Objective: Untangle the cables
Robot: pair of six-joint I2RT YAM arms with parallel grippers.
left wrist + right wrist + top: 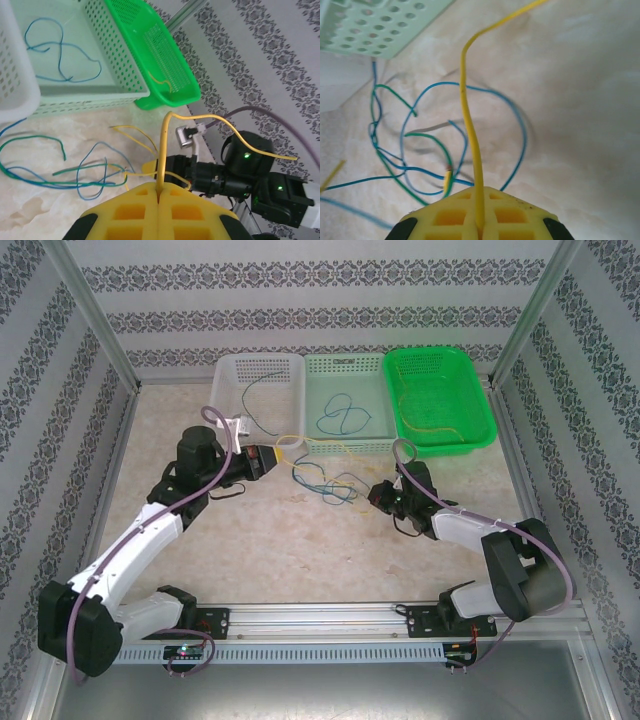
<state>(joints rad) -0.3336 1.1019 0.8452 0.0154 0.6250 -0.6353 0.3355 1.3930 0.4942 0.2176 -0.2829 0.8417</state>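
Top external view: three baskets stand in a row at the far edge of the counter: a white basket, a pale green basket and a bright green basket. Each has one loose strand in it: dark, blue and yellow in that order. The tangled cables lie on the counter just in front of the pale green basket, between the left gripper and the right gripper.

Left wrist view: the left gripper has its jaws pressed together, pinching a yellow cable that rises and bends away to the right. Blue and green strands sprawl on the counter to the left. The right arm sits close opposite, crowding the space.

Right wrist view: the right gripper is likewise pinching a yellow cable that stands up out of its jaws. Behind it, blue strands and green strands loop over one another; how many cannot be counted.
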